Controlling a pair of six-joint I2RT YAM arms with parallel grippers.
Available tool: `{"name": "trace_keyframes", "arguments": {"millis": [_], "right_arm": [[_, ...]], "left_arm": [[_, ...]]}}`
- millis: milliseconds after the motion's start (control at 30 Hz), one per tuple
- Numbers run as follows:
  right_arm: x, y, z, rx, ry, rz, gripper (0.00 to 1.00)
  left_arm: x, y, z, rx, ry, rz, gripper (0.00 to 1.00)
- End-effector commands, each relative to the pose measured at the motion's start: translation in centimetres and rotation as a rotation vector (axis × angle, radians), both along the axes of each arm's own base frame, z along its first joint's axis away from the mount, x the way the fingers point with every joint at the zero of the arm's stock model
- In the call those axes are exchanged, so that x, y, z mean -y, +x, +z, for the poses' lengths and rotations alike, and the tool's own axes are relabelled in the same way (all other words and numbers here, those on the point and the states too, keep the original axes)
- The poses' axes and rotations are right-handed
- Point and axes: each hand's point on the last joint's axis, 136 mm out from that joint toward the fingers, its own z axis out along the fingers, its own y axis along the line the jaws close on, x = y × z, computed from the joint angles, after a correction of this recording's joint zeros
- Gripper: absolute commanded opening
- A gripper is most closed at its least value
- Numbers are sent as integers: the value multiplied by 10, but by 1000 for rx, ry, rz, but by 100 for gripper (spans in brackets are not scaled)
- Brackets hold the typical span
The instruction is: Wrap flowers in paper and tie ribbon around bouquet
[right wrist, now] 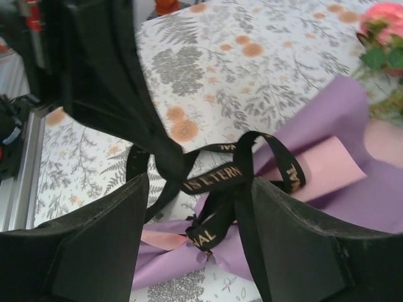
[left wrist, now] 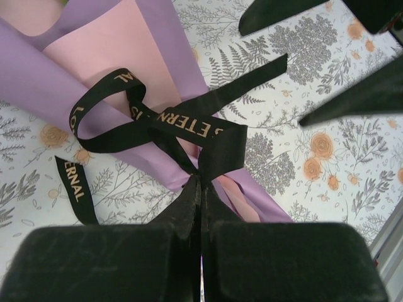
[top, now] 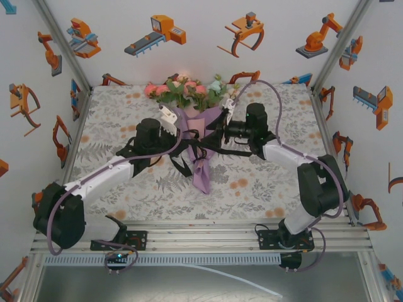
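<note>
The ribbon [left wrist: 189, 123], limp and slippery, sits loosely knotted round the bouquet [top: 201, 171] at its thin, crushable paper neck, mid table [top: 264, 182]. My left pincer [left wrist: 200, 189] is clenched on one ribbon tail, while my right pincer [right wrist: 196, 185] stands released astride the knot. I'd take hold of the tails, not the loops.

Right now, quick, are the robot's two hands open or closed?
Left gripper: closed on the ribbon.
Right gripper: open, ribbon loose between its fingers.

Middle: we see the bouquet [top: 203, 176] and ribbon [left wrist: 189, 126] loops (limp, sprawling) blocking passage.
Near side: we find bare table [top: 264, 182] free.
</note>
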Motion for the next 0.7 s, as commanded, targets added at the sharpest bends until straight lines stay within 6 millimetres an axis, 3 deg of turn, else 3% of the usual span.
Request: {"name": "trace_keyframes", "arguments": {"millis": [0, 333, 367, 433, 467, 500, 533, 600, 667], "right_arm": [[-16, -11, 17, 148, 48, 130, 62], [-26, 1, -2, 69, 60, 180, 49], [-26, 1, -3, 68, 60, 180, 44], [-25, 1, -1, 61, 63, 185, 19], [-26, 1, 1, 61, 66, 187, 5], [-25, 1, 4, 64, 68, 184, 0], [-24, 1, 6, 67, 69, 180, 0], [-17, 3, 5, 67, 66, 155, 0], [-10, 4, 0, 53, 60, 140, 0]], "left_arm": [[13, 11, 28, 68, -64, -28, 0], [10, 21, 38, 112, -67, -1, 0], [9, 22, 39, 116, -69, 2, 0], [10, 22, 39, 119, -78, -7, 0], [12, 22, 40, 118, -82, -18, 3], [11, 24, 40, 116, -80, -10, 15], [5, 30, 40, 107, -75, 25, 26], [-30, 55, 44, 47, -134, 208, 43], [-60, 76, 40, -43, -218, 290, 51]]}}
